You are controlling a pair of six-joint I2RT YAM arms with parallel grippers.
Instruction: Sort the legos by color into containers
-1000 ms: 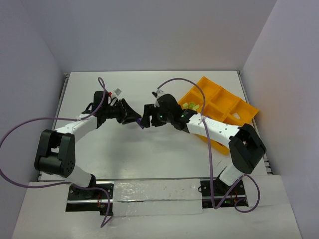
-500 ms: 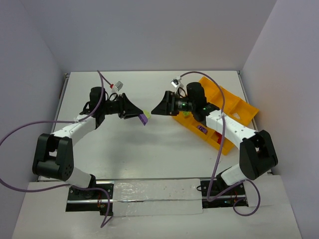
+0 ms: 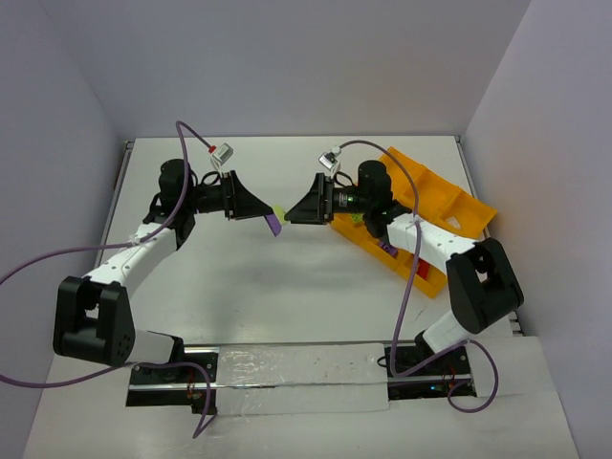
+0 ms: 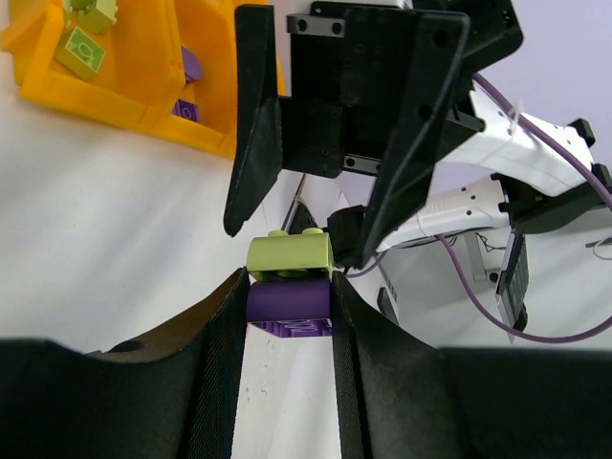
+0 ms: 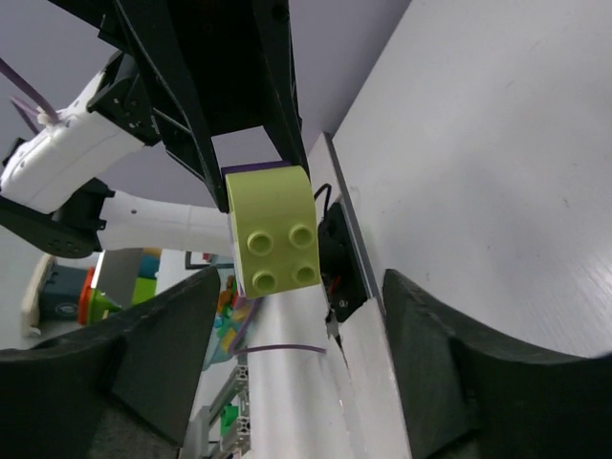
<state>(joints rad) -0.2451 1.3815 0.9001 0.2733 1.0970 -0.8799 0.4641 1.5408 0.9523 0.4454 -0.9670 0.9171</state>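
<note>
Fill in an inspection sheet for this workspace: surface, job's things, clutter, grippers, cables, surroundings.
Surface: white table, matt.
Job's things: purple brick with yellow-green brick stuck on top, held in the air; orange tray at the right holds loose bricks, yellow-green and purple in separate compartments.
Clutter: nothing seen.
Grippers: left gripper shut on the purple brick; right gripper open, jaws either side of the yellow-green brick, contact unclear.
Cables: purple cables loop from both arms.
Surroundings: pale walls on three sides.
</note>
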